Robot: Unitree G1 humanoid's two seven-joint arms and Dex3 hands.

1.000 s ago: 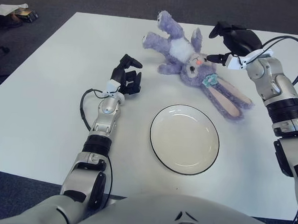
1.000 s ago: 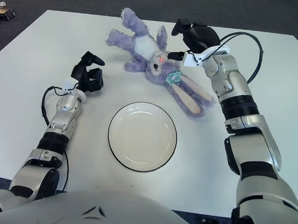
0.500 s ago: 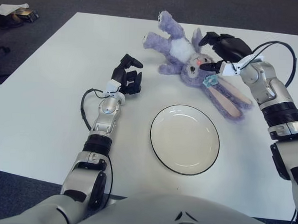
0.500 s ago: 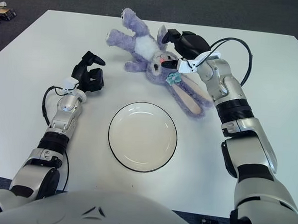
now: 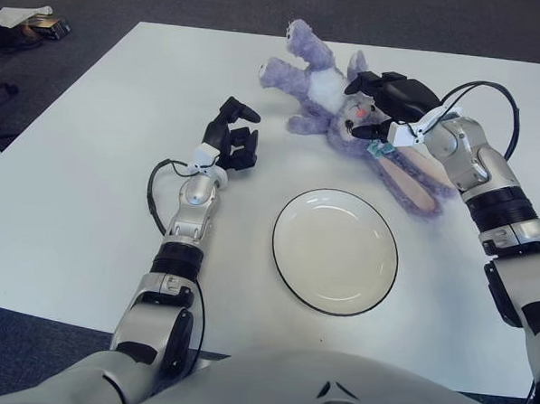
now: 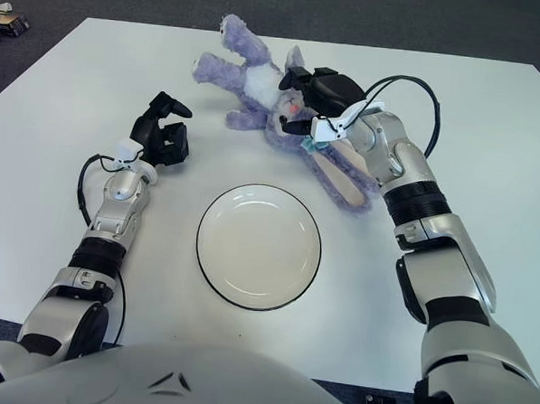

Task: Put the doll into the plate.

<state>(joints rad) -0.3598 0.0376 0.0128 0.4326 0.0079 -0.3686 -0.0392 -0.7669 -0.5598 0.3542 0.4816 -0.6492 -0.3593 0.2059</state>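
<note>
The doll (image 5: 314,83) is a purple plush rabbit lying flat at the back middle of the white table, with its long ears (image 5: 414,181) trailing toward the right front. My right hand (image 5: 355,107) hovers over the rabbit's head, fingers spread on either side of the face and not closed on it. The white plate (image 5: 334,252) with a dark rim sits empty in front of the doll. My left hand (image 5: 234,135) shows to the left of the doll, fingers relaxed and holding nothing.
A black cable (image 5: 493,91) loops off my right wrist. The table's far edge (image 5: 216,29) runs just behind the doll. Small items (image 5: 24,22) lie on the dark floor at the far left.
My right hand has swung left and down from beside the doll's ears to over its head. The doll, the plate and my left arm have not moved.
</note>
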